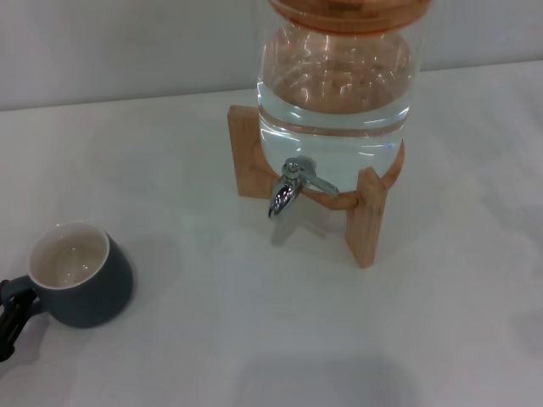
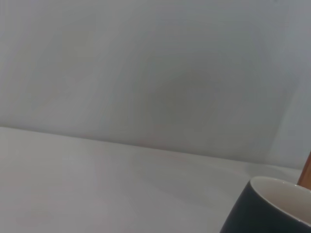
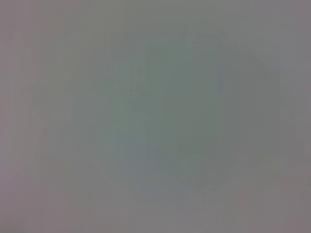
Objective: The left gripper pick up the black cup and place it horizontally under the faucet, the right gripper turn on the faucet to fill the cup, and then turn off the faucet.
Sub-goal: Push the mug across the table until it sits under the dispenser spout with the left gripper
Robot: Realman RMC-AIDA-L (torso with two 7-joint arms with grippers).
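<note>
Head view is showing the black cup (image 1: 81, 275), cream-white inside and holding nothing, sitting upright on the white table (image 1: 254, 339) well apart from the faucet (image 1: 293, 186). A glass jar (image 1: 337, 80) partly filled with clear water is resting on a wooden stand (image 1: 366, 216). The left gripper (image 1: 10, 318) is sitting at the cup's handle, though whether it is clenching cannot be told.

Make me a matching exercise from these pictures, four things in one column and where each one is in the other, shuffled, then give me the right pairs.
Things:
1. cup
2. faucet
3. jar
4. left gripper

Places or states:
A. sits on the wooden stand, partly full of water
B. at the head view's left edge, by the cup's handle
C. sticks out of the jar's front, spout pointing down
D. upright on the table, near left, away from the stand

Pairs: 1-D, 2-C, 3-A, 4-B
</note>
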